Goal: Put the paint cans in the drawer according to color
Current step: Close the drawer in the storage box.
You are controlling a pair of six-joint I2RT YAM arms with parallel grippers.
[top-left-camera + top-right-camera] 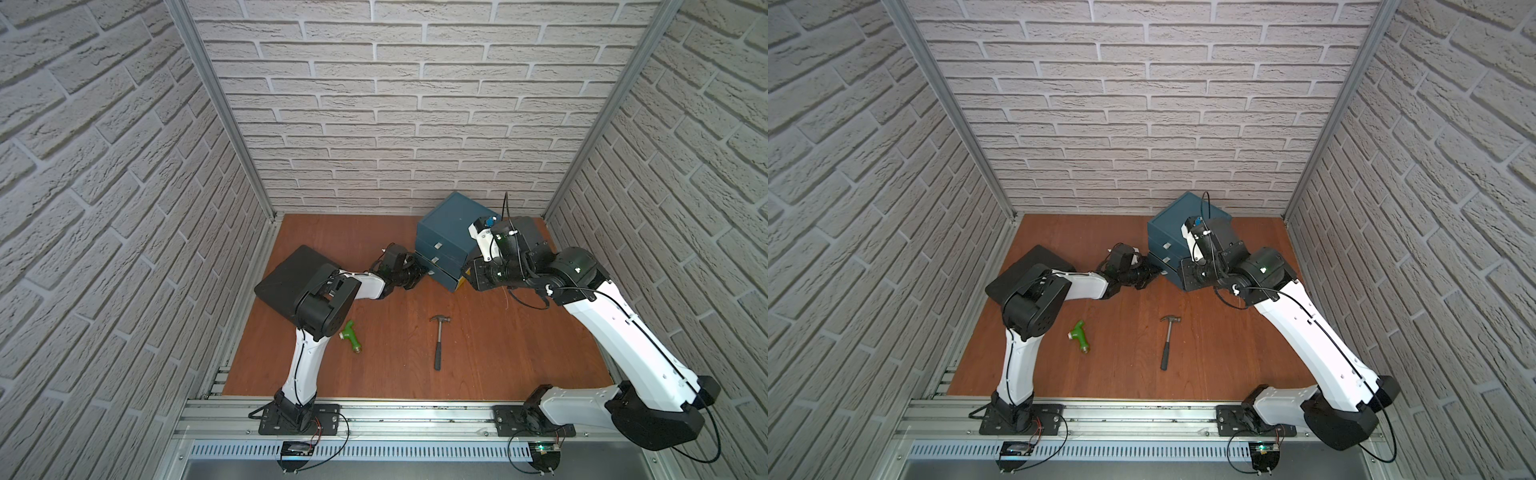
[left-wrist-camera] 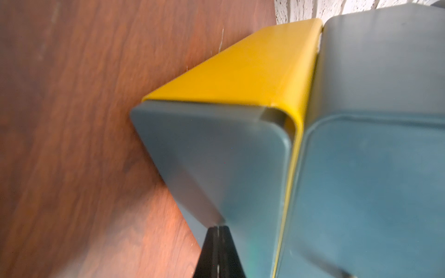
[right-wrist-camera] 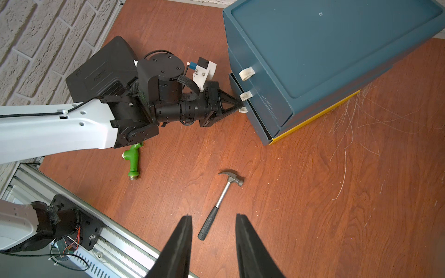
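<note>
No paint cans show in any view. The teal drawer unit (image 1: 453, 232) (image 1: 1183, 224) (image 3: 337, 60) stands at the back of the wooden table, with white loop handles on its three drawers. Its bottom drawer (image 2: 216, 156) sticks out a little from the yellow base. My left gripper (image 3: 240, 103) (image 2: 218, 228) (image 1: 422, 270) is shut, its tips against that drawer's front beside the white handle (image 3: 242, 110). I cannot tell whether the handle is pinched. My right gripper (image 3: 213, 216) hangs open and empty above the table, over the hammer's grip.
A hammer (image 1: 438, 340) (image 3: 221, 199) lies mid-table. A green pipe fitting (image 1: 351, 336) (image 3: 132, 161) lies near the left arm. A black case (image 1: 286, 274) sits at the left edge. Brick walls close three sides, and a metal rail (image 1: 395, 415) runs along the front.
</note>
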